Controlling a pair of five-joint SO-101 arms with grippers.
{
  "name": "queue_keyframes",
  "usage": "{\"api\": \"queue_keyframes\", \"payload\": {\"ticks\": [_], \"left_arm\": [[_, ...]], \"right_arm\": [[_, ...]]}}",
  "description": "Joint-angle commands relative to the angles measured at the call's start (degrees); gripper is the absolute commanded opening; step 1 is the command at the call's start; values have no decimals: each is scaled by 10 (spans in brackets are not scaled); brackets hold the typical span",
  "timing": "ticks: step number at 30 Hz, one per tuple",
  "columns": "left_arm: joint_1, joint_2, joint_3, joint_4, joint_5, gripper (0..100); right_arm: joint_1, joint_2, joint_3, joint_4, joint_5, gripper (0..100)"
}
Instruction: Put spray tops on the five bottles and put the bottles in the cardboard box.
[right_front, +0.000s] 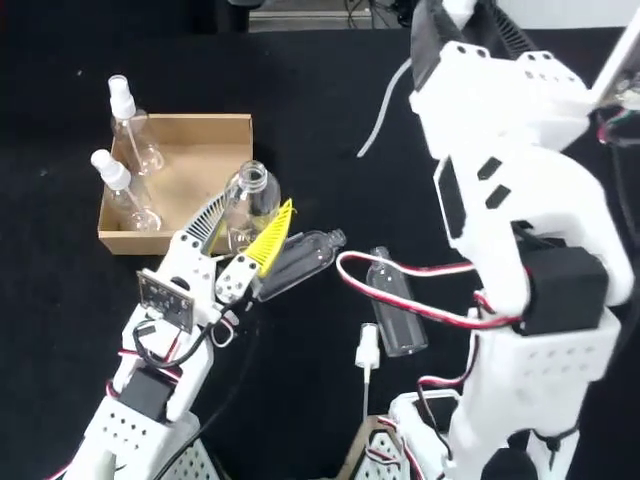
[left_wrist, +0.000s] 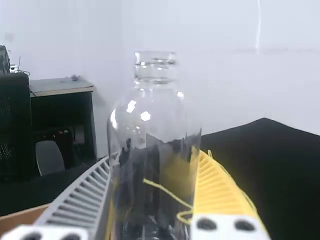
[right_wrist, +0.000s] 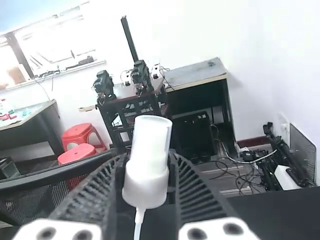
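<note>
The right end effector (right_wrist: 146, 162) is clenched on a white spray top (right_wrist: 147, 172), at 6 o'clock on the table (right_front: 60, 330). The left end effector (right_front: 245, 228) grips an uncapped bottle (right_front: 250, 200) upright at the cardboard box's (right_front: 200, 135) 4 o'clock edge. 2 capped bottles (right_front: 122, 185) stand inside at 9 o'clock.

Overhead, wrist close-ups (shared: bottle (right_front: 250, 197))

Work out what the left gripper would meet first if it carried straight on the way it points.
Apart from the uncapped bottle it holds, the left gripper looks free to pass over the table beside the cardboard box; depth is unclear, so it might graze its wall.
</note>
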Motion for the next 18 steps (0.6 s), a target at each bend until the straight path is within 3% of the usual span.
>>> {"api": "queue_keyframes", "payload": {"ticks": [1, 7, 15, 18], "left_arm": [[5, -7, 26, -46, 5, 30], [4, -6, 38, -62, 5, 30], [-13, -7, 37, -113, 5, 30], [-11, -7, 37, -94, 5, 30]], "right_arm": [[-22, -23, 2, -30, 1, 11], [-100, -23, 10, -28, 1, 11], [-109, -85, 46, -39, 1, 11], [-109, -132, 99, -77, 1, 11]]}}
